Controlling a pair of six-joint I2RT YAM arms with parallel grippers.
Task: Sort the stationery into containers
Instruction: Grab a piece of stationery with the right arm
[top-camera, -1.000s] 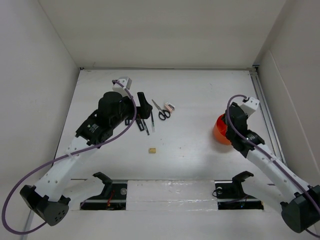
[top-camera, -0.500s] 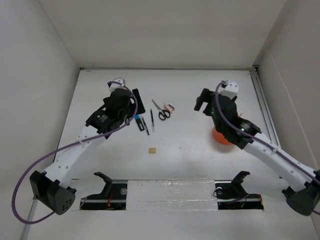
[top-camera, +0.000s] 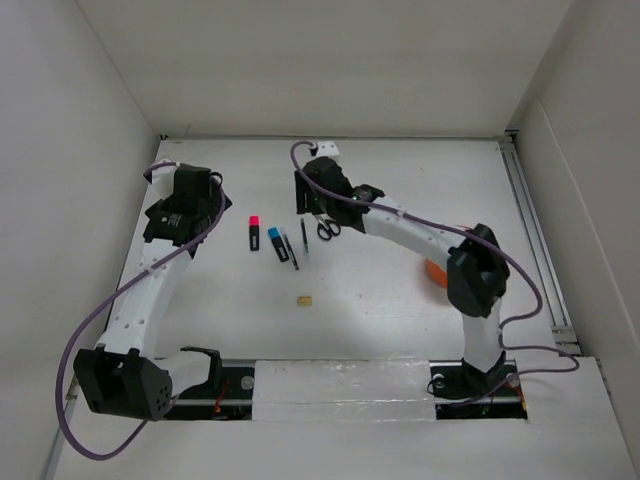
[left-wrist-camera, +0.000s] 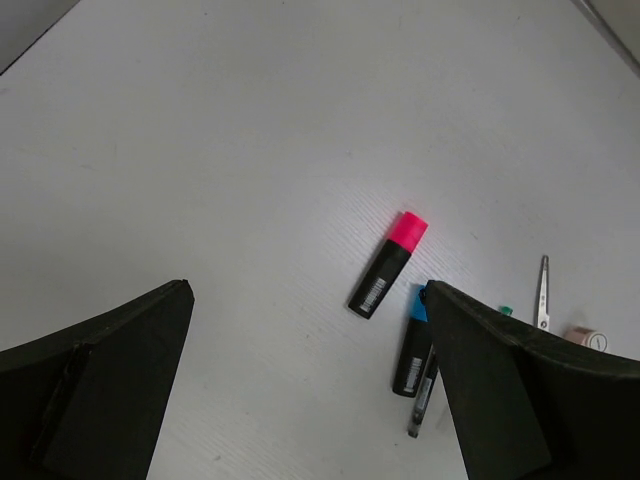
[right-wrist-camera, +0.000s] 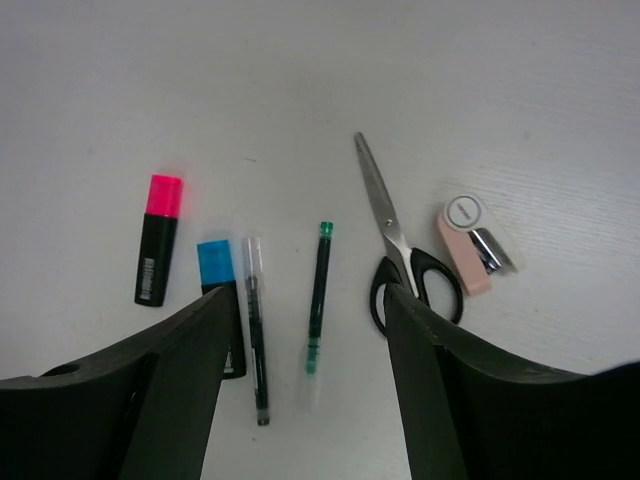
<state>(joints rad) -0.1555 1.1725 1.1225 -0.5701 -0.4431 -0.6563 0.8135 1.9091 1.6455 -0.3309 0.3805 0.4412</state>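
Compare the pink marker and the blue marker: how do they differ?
The pink marker has a pink cap; the blue marker has a blue one. The pink marker lies alone, while the blue marker lies close beside a thin pen. The pink marker is nearer the left arm's side than the blue marker. Both are short, black-bodied and flat on the table.

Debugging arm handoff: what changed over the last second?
Left gripper pulled back to the left, off the stationery, open and empty, uncovering the pink marker. Right gripper swung from by the orange cup across to hover open over the scissors and green pen. Nothing grasped or released. Scissors, blue marker and tan eraser lie where they were.
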